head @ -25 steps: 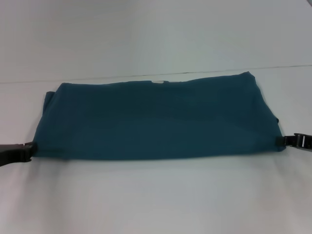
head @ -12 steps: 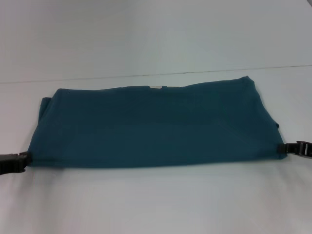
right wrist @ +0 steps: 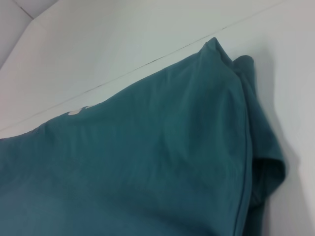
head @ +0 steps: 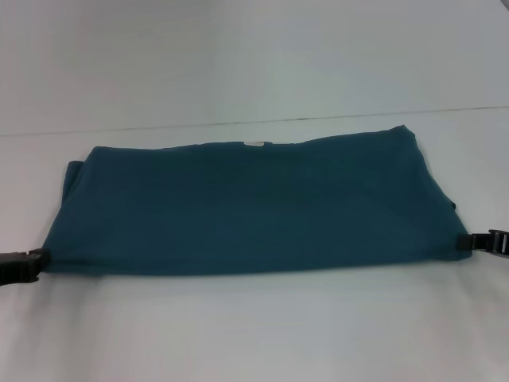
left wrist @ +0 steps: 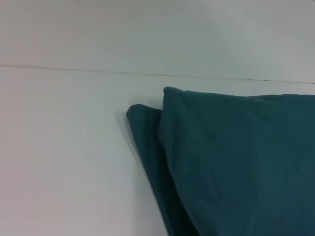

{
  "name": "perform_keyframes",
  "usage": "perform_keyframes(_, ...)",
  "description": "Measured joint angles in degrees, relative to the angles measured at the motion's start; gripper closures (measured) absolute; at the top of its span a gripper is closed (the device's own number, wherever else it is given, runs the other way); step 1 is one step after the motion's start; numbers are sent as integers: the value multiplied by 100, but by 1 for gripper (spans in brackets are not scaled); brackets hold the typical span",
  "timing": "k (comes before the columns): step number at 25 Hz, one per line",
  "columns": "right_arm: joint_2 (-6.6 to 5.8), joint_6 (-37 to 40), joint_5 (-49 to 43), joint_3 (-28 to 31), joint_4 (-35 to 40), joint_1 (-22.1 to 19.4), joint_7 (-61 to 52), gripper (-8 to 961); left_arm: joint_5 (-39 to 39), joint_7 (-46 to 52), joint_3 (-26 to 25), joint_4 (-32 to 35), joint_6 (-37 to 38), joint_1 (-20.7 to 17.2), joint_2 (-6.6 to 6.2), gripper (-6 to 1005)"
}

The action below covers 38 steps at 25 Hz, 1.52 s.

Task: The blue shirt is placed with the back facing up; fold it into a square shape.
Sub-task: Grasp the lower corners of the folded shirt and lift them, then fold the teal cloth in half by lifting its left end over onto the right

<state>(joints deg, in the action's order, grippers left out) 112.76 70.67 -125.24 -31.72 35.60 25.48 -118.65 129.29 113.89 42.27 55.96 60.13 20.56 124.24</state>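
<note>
You have the blue shirt (head: 246, 207) folded to a wide band; sideways folds remain; left gripper (head: 36, 263) and right gripper (head: 465, 241) at its near corners, finger state unclear

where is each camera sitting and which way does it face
Head view: on the robot's head, looking forward and down at the shirt on the white table; the left hand and right hand show at the near corners.
Left wrist view: on the left arm, looking across the shirt's layered corner; no hand shows.
Right wrist view: on the right arm, looking across the shirt's other end; no hand shows.
Shared: all show the shirt and table.
</note>
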Motion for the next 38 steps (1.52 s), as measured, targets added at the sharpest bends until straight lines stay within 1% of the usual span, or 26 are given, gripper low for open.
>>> perform_keyframes(5, 3, 26, 0, 0, 0, 44, 0, 898, -23, -41, 0, 1, 148, 50, -21, 959)
perform_keyframes(10, -51, 182, 4, 14, 2, 105, -1, 894, -9, -16, -16, 123, 548, 107, -41, 953)
perform_keyframes(13, -47, 216, 7, 34, 95, 123, 0, 891, 4, -4, -56, 202, 699, 128, -54, 853)
perform_keyframes(16, 0, 220, 9, 81, 312, 107, -7, 888, -9, 21, -194, 268, 712, 140, -56, 765)
perform_keyframes(20, 31, 221, 12, 364, 530, 78, -5, 737, 4, 148, -495, 313, 671, 189, -115, 680)
perform_keyframes(21, 33, 222, 14, 428, 559, 80, 4, 699, 4, 148, -495, 313, 671, 189, -115, 658)
perform_keyframes(24, 31, 235, 18, 586, 596, 105, 39, 554, 4, 338, -664, 319, 697, 196, -155, 595)
perform_keyframes(26, 22, 299, 46, 620, 598, 135, 64, 457, 18, 489, -686, 335, 782, 176, -167, 552)
perform_keyframes(28, 6, 404, 128, 623, 599, 161, 102, 379, 120, 700, -720, 393, 986, 153, -172, 408)
perform_keyframes(29, -25, 538, 244, 618, 600, 194, 135, 340, 202, 809, -742, 423, 1137, 148, -173, 336)
perform_keyframes(30, -25, 538, 244, 618, 600, 194, 135, 301, 202, 809, -742, 423, 1137, 148, -173, 334)
perform_keyframes(31, -45, 598, 296, 609, 601, 213, 147, 262, 336, 1010, -837, 452, 1490, 140, -175, 332)
perform_keyframes(34, -93, 716, 366, 597, 602, 267, 222, 128, 388, 1145, -990, 400, 1791, 135, -193, 325)
perform_keyframes(38, -89, 756, 379, 582, 598, 348, 298, 89, 425, 1392, -1154, 314, 2042, 120, -216, 306)
